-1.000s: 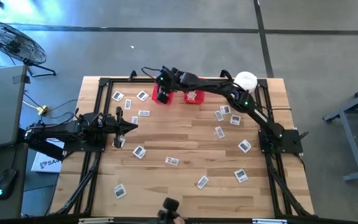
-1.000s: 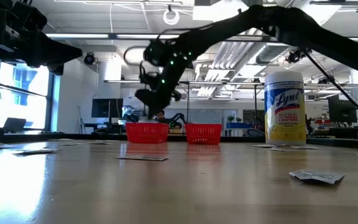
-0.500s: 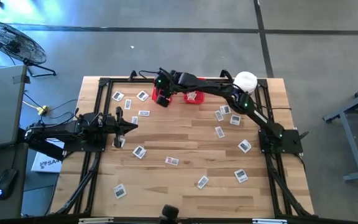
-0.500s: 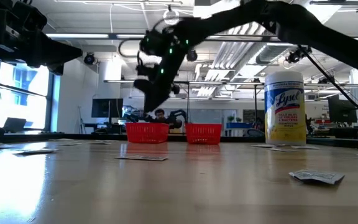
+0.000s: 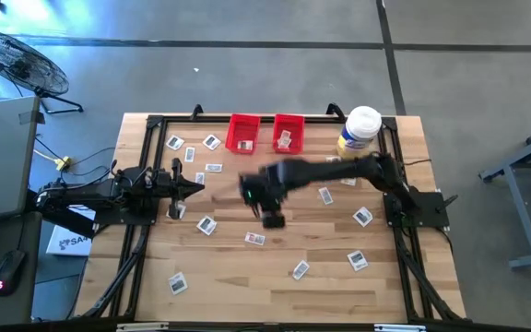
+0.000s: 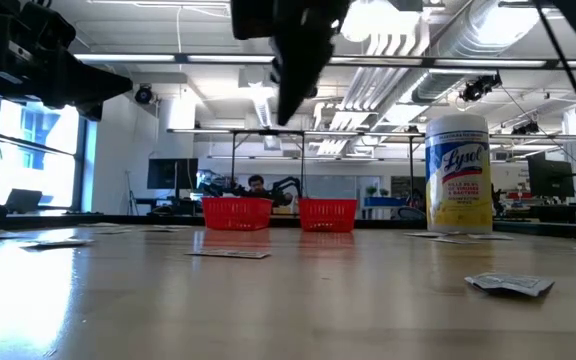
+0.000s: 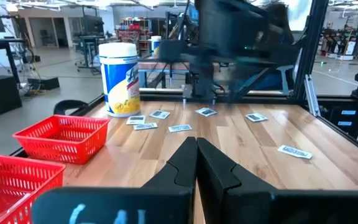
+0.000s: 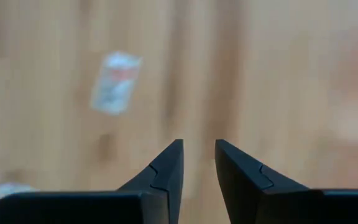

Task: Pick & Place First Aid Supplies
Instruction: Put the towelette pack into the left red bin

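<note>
High view: the right gripper (image 5: 267,205) is held over mid-table with jaws apart and empty — probably aimed at a packet (image 5: 254,239) nearby; the left gripper (image 5: 192,187) is parked shut.

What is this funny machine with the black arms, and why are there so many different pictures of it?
It is a robot with two arms at a wooden table. Each arm ends in a pincer for picking things up. One picture looks down from above, one looks across the table top, and two come from small cameras on the arms' wrists. Little white packets of first aid supplies lie scattered on the table. Two red bins and a big jar of wipes stand at the far edge. The right pincer hangs over the middle of the table, open and holding nothing. The left pincer waits at the left side, shut and empty.
</note>
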Robot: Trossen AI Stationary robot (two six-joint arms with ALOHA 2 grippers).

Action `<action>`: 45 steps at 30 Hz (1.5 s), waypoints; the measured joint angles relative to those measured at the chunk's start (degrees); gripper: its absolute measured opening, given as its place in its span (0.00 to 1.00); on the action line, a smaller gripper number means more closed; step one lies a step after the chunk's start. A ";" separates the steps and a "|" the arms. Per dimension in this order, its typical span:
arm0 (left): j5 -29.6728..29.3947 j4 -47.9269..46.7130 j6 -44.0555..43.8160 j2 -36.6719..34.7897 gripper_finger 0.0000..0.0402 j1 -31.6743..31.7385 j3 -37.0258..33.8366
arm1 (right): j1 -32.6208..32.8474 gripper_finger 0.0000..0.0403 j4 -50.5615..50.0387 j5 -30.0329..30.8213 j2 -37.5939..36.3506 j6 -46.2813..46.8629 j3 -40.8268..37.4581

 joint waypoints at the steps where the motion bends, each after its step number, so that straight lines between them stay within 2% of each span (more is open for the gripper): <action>1: 0.00 -0.02 -0.02 0.02 0.00 0.00 0.00 | 1.51 0.21 -0.03 -1.31 -0.68 2.32 -2.23; 8: 0.36 -0.09 -0.02 0.01 0.00 1.12 0.00 | 11.21 0.22 -1.52 -3.84 -4.43 25.67 -18.50; 13: 0.46 -0.11 -0.01 0.02 0.00 7.15 0.00 | 16.54 0.24 -4.65 -5.21 -7.47 42.41 -27.83; 19: 0.42 -0.11 -0.02 0.02 0.00 14.57 0.00 | 21.45 0.25 -4.45 -11.30 -13.71 61.55 -37.42; 26: 0.26 -0.11 -0.01 0.00 0.00 17.59 0.00 | 26.17 0.31 0.99 -16.84 -19.49 81.60 -48.21; 34: 0.29 -0.12 0.00 0.01 0.00 17.59 0.00 | 27.40 0.43 4.14 -15.77 -22.88 83.71 -56.95; 45: 0.42 -0.12 -0.01 0.01 0.00 17.59 0.00 | 21.92 0.39 19.33 -18.79 -32.46 81.97 -71.86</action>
